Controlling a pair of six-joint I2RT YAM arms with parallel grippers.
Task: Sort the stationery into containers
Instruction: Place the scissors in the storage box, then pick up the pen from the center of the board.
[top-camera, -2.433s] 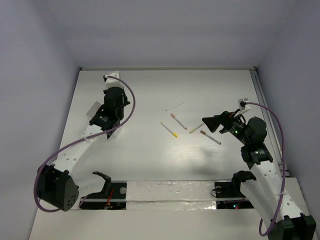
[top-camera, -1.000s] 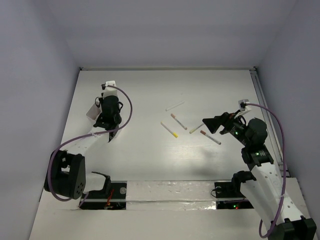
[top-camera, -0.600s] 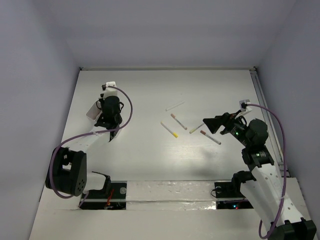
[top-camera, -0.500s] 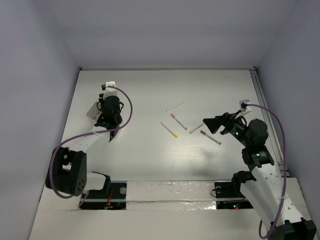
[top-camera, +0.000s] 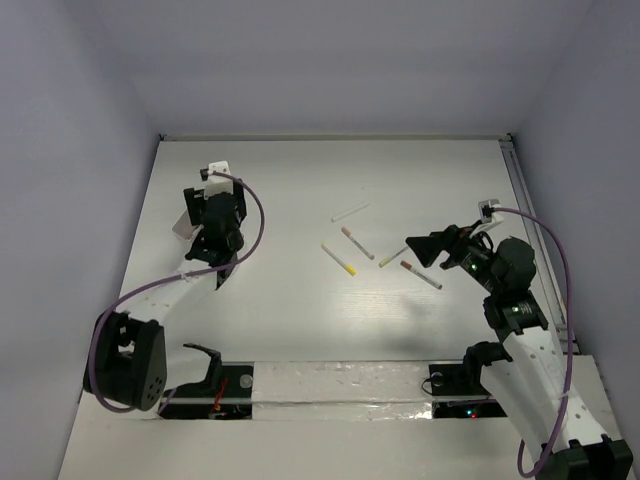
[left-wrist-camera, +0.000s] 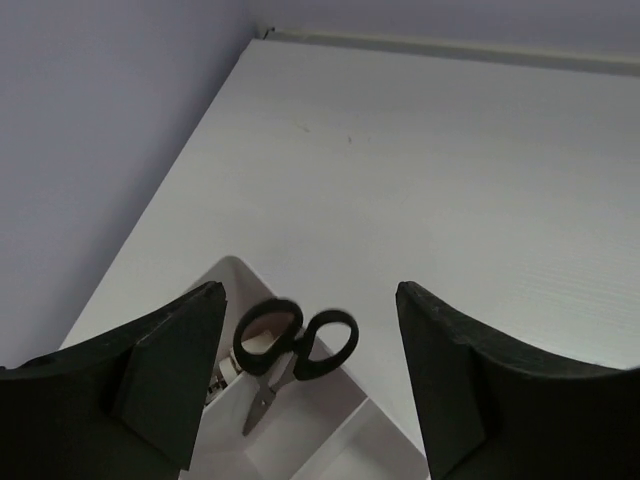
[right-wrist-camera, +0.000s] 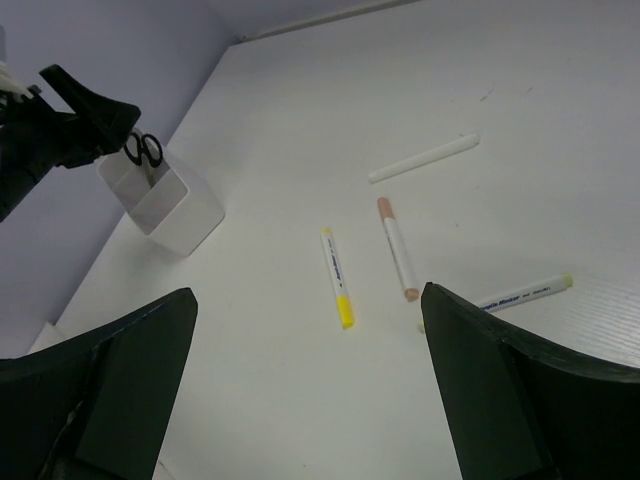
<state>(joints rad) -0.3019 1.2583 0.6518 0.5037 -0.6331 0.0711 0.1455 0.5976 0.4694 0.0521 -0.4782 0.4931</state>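
Note:
The black-handled scissors (left-wrist-camera: 296, 341) stand blades down in the white box (left-wrist-camera: 352, 436), handles sticking above its rim. My left gripper (left-wrist-camera: 308, 292) hangs open just above them and holds nothing; in the top view the left gripper (top-camera: 197, 213) covers most of the box (top-camera: 182, 224). A plain white pen (right-wrist-camera: 424, 159), a pink-ended pen (right-wrist-camera: 397, 249), a yellow-ended pen (right-wrist-camera: 337, 276) and a green-ended pen (right-wrist-camera: 520, 293) lie on the table ahead of my open, empty right gripper (right-wrist-camera: 308, 295). A red-brown-ended pen (top-camera: 421, 275) lies beside the right gripper (top-camera: 412, 248).
The box (right-wrist-camera: 160, 206) stands near the left wall, with an inner divider wall and a small pale item beside the scissor blades. The side walls and back wall close in the white table (top-camera: 300, 310). A taped strip (top-camera: 340, 378) runs along the near edge.
My left gripper has opened and let go of the scissors, which now stand in the box. The left arm shifted slightly over the box. The right arm and the pens stayed put.

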